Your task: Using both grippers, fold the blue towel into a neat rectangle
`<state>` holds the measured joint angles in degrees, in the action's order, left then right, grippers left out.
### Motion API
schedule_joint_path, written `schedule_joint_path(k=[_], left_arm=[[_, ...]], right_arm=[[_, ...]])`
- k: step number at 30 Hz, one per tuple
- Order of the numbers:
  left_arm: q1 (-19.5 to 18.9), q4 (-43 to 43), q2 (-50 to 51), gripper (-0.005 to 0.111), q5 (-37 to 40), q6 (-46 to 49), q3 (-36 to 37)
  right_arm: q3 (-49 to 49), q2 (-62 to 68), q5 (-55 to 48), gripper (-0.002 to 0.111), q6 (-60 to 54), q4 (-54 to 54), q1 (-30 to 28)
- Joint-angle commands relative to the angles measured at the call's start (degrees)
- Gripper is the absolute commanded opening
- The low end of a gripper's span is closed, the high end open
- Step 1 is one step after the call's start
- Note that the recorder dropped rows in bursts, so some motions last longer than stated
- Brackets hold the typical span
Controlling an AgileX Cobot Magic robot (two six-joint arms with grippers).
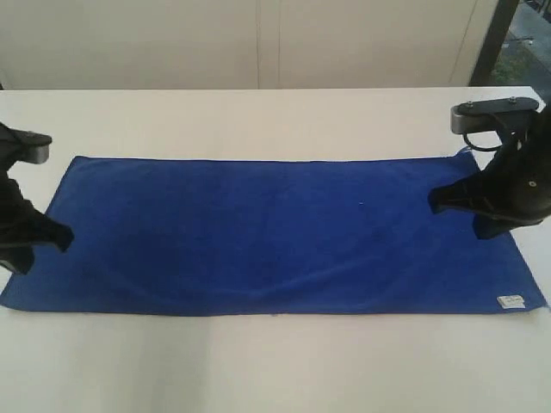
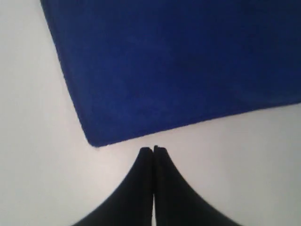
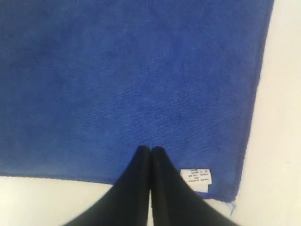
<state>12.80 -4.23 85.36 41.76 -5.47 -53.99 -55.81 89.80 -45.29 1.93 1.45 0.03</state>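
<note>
No fold is yet made: the blue towel (image 1: 275, 232) lies flat and lengthwise on the white tabletop (image 1: 275, 370). The step in hand appears to be the approach to a first grip, with the left gripper (image 2: 154, 149) just beside one corner over bare tabletop and the right gripper (image 3: 150, 149) over the cloth near the white label (image 3: 196, 178), both pairs of jaws pressed together, holding nothing. Next, both would need to part and pinch their ends evenly; the surface is plain, and pale wall panels (image 1: 258, 43) stand behind.
</note>
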Motion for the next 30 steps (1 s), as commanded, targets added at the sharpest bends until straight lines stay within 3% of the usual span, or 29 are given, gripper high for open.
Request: schedule_joint_path(k=[1,10,18,24,30], left_arm=[[-1.39,3.39,1.06,0.0,1.12,1.39,-1.86],[-9.32,7.23,7.72,0.0,-1.62,1.63,-1.06],[-9.32,7.23,7.94,0.0,-12.3,4.15,5.54],[-9.32,7.23,8.07,0.0,-14.24,4.15,7.36],[-9.32,6.47,9.06,0.0,-14.24,4.26,7.36]], right_arm=[[-0.07,1.85,0.32,0.0,-0.3,0.01,-2.73],[4.1,3.67,8.68,0.0,-0.3,-0.09,-4.65],[9.21,5.91,17.98,0.0,0.66,2.66,-4.65],[9.86,8.14,15.93,0.0,10.41,10.63,-4.65],[9.86,10.49,13.99,0.0,11.47,11.24,-4.65]])
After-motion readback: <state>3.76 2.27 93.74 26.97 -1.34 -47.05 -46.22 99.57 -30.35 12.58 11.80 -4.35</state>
